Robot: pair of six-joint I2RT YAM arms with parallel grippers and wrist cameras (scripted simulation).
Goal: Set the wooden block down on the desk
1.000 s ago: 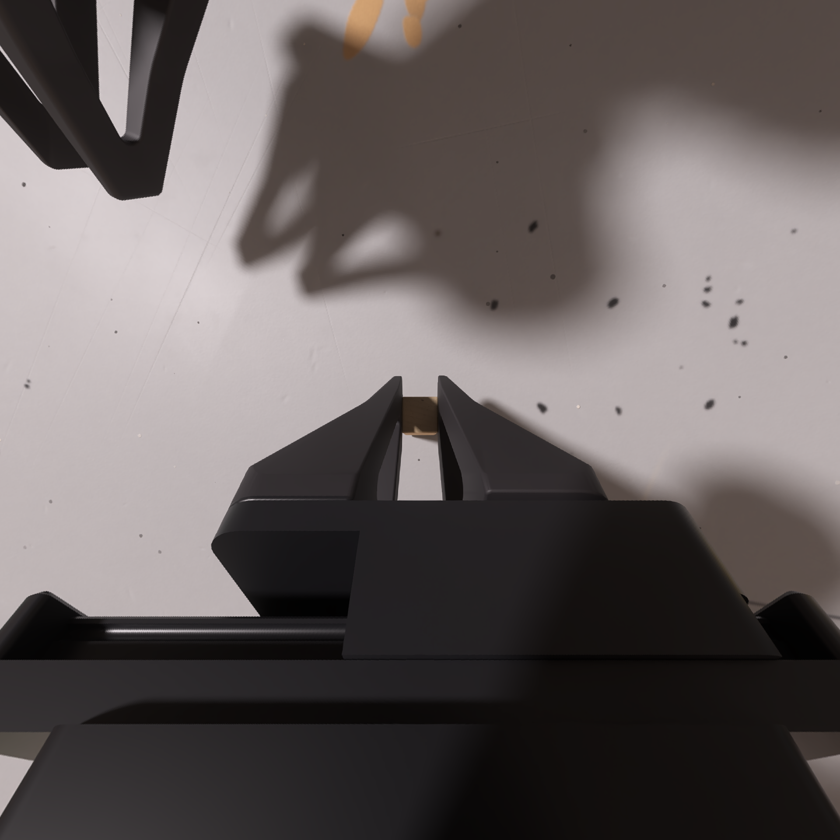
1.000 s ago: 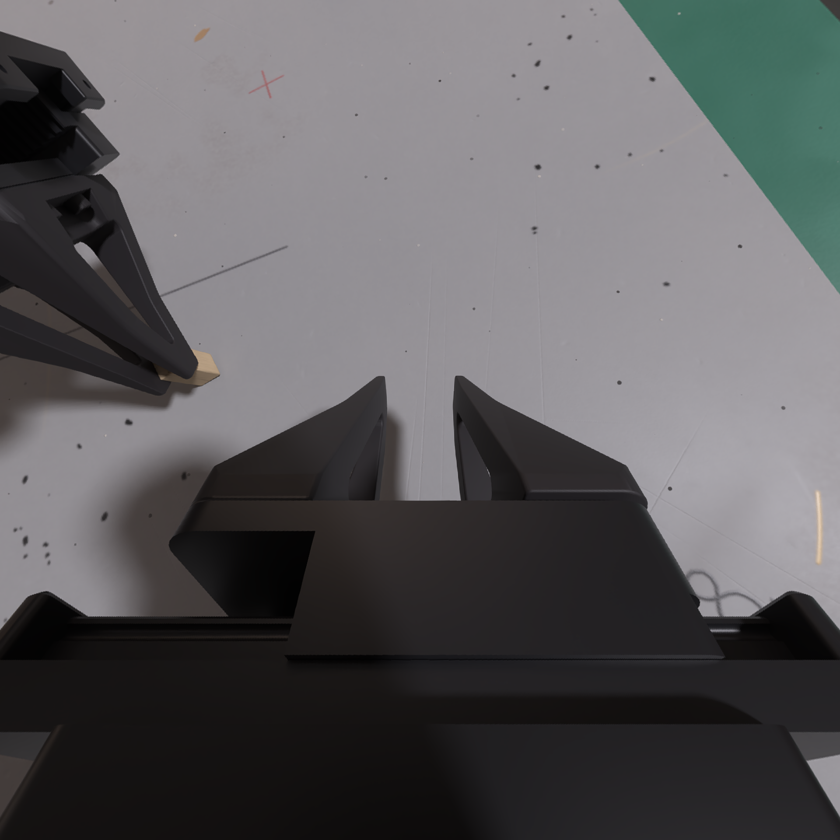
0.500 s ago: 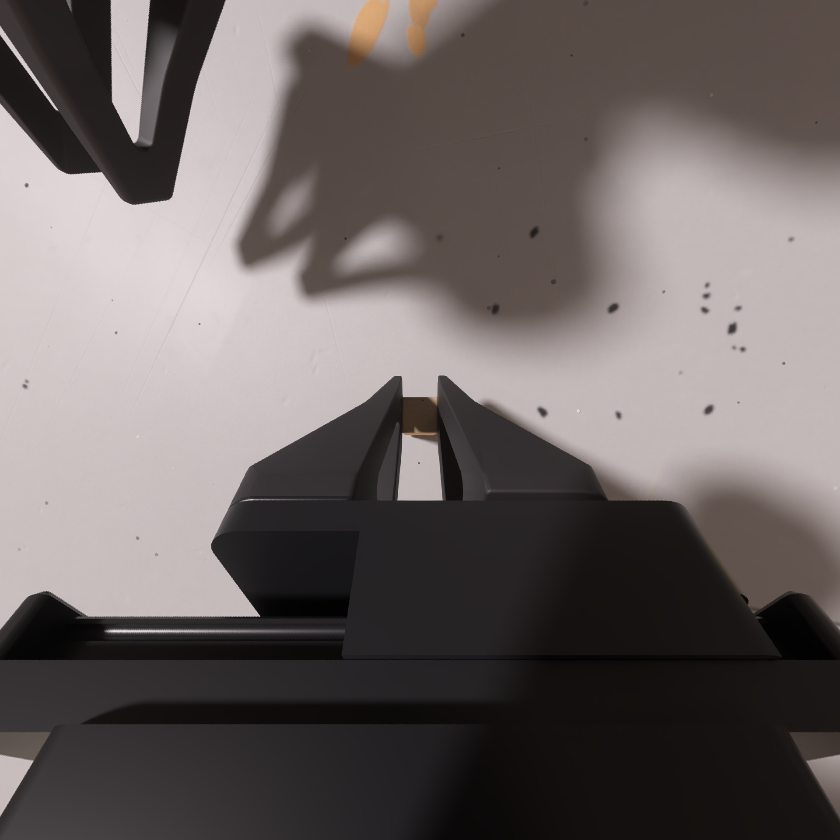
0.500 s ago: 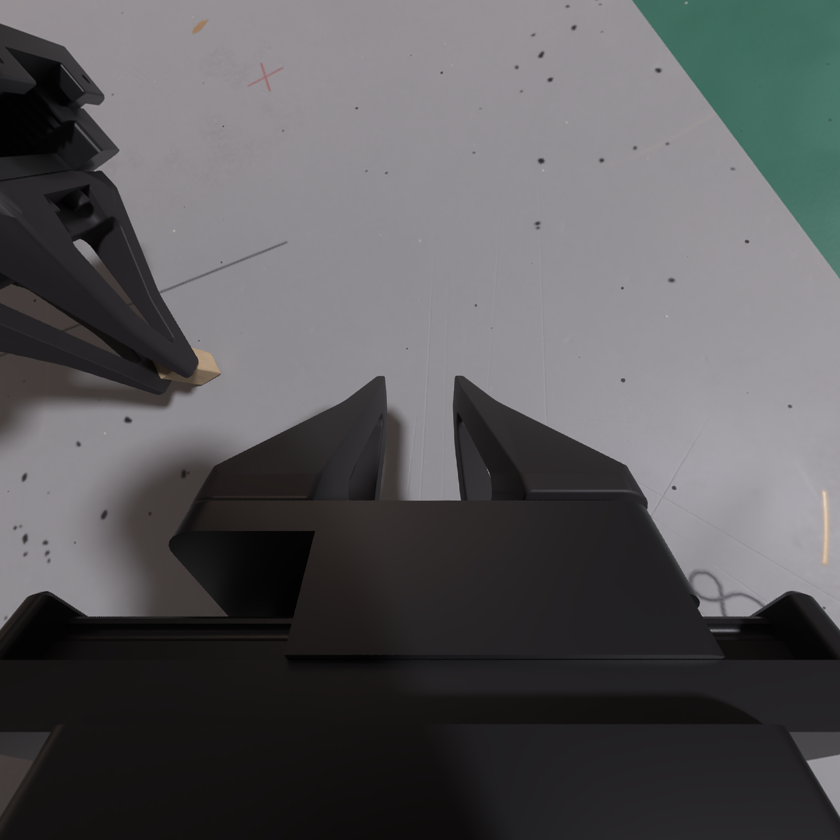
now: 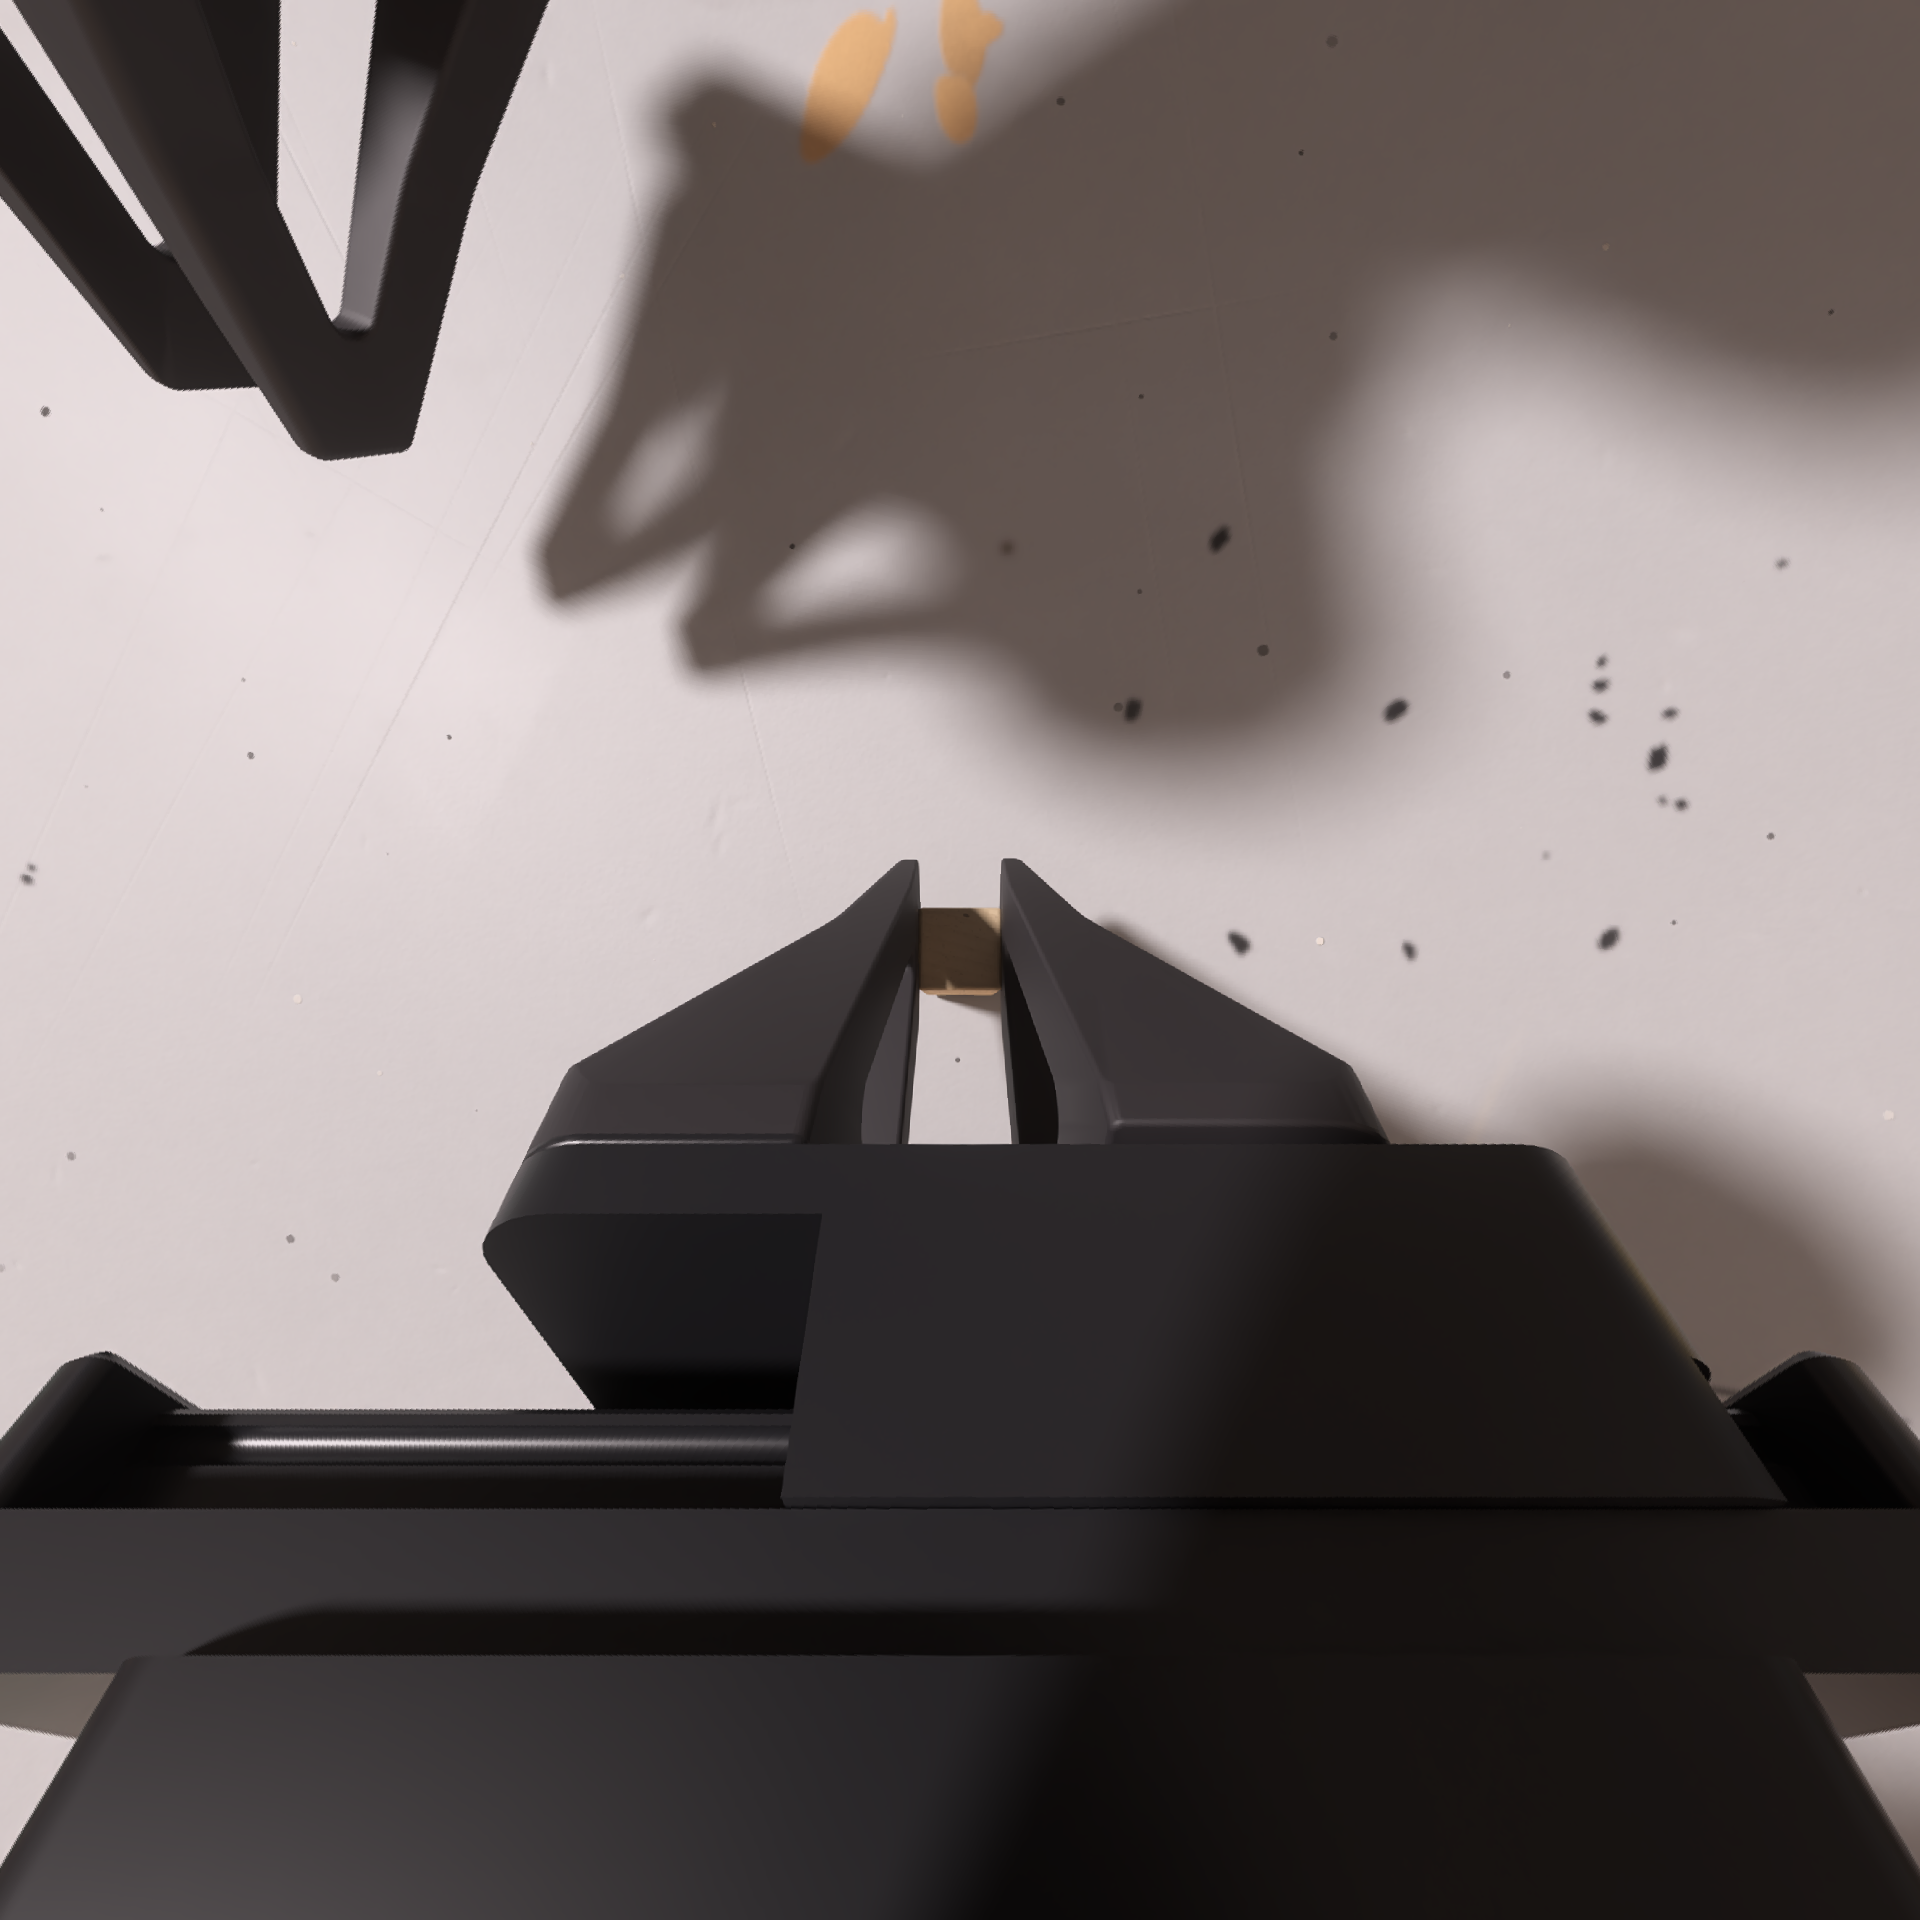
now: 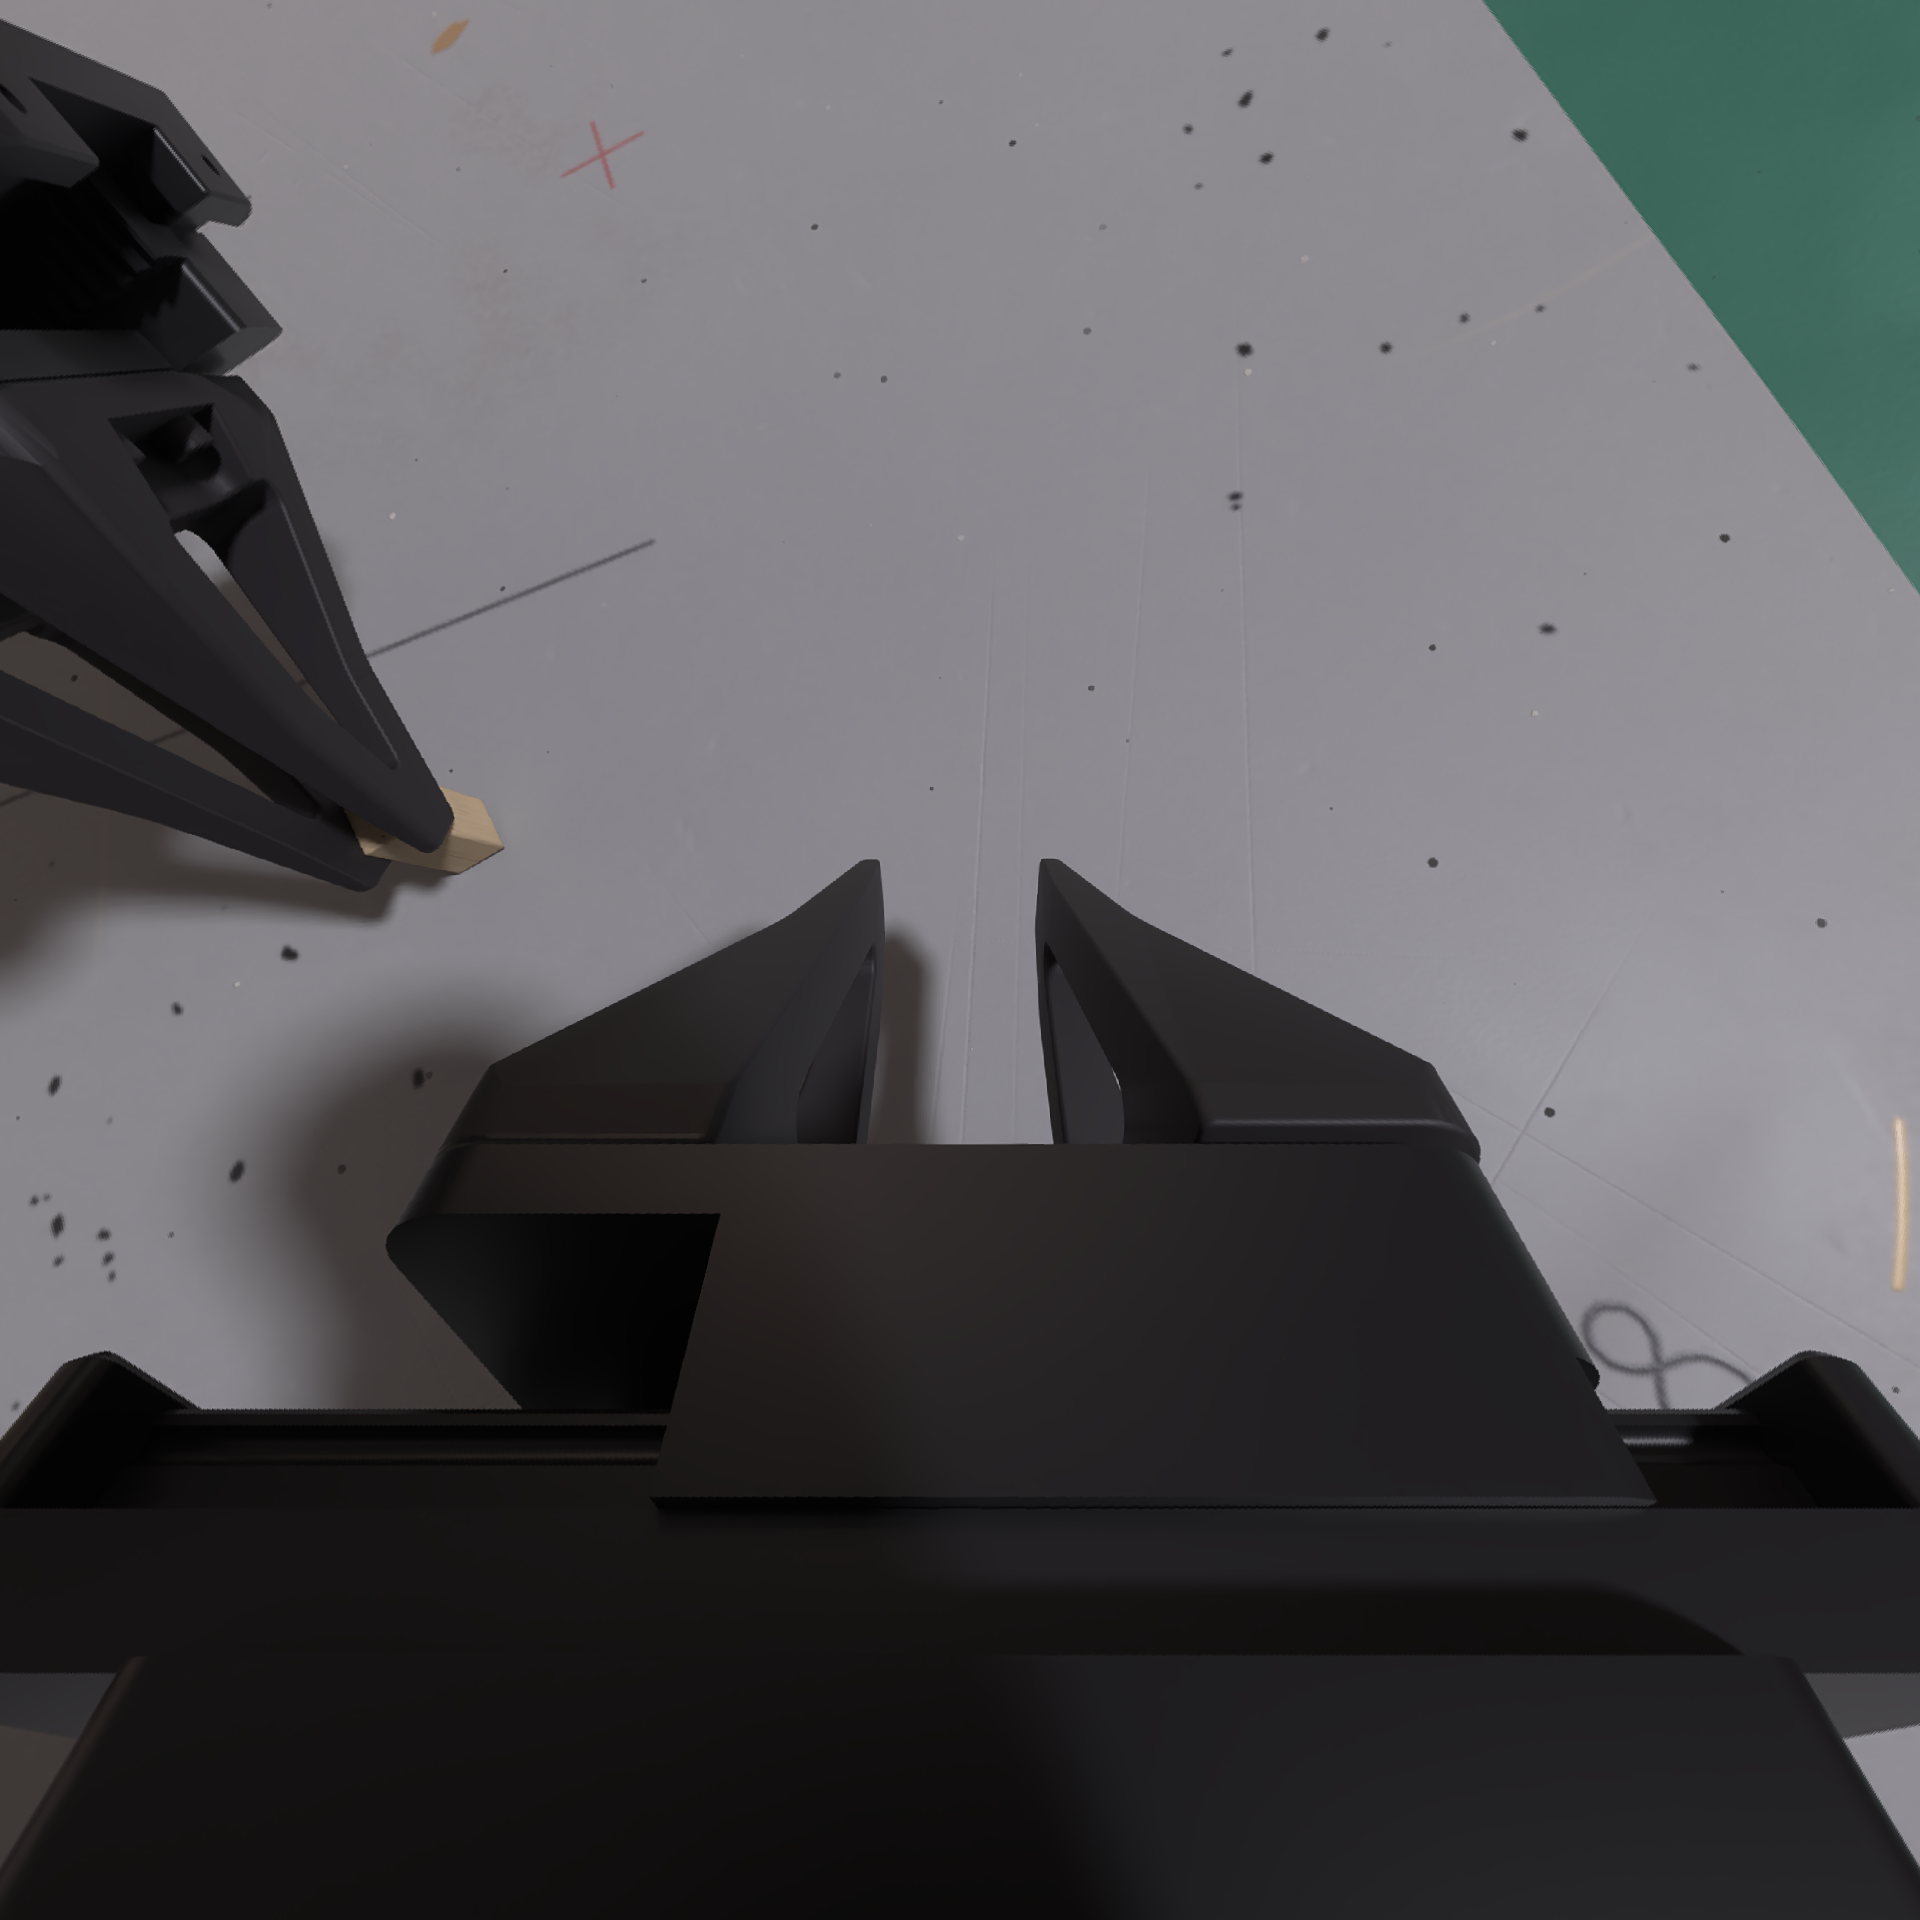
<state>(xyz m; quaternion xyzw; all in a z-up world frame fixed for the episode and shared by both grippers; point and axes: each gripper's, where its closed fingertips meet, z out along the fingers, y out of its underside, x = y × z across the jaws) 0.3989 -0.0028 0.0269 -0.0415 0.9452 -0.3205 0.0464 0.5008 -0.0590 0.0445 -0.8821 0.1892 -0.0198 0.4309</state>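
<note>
— Between the fingers of your left hand (image 5: 960, 904) you have the wooden block (image 5: 958, 961), one piece only. The hand is clenched on it near the tips.

— How many hands do you count?

— Two. Your right hand (image 6: 959, 894) has its fingers parted and nothing is between them. It hangs over the grey table (image 6: 1143, 416).

— What does the right wrist view give you that the left one does not?

— It shows the block (image 6: 473, 836) from the side, sticking out past the left hand (image 6: 400, 847), very low over the table; whether it touches, you cannot tell. It also shows one red cross mark (image 6: 603, 154), one green area (image 6: 1766, 156) past the table edge, and one dark scribble (image 6: 1647, 1361).

— And the left wrist view?

— There you see two orange stains (image 5: 847, 83) on the table (image 5: 312, 831), one large shadow (image 5: 1039, 364), and the right hand (image 5: 291, 312) at the upper left corner.
</note>
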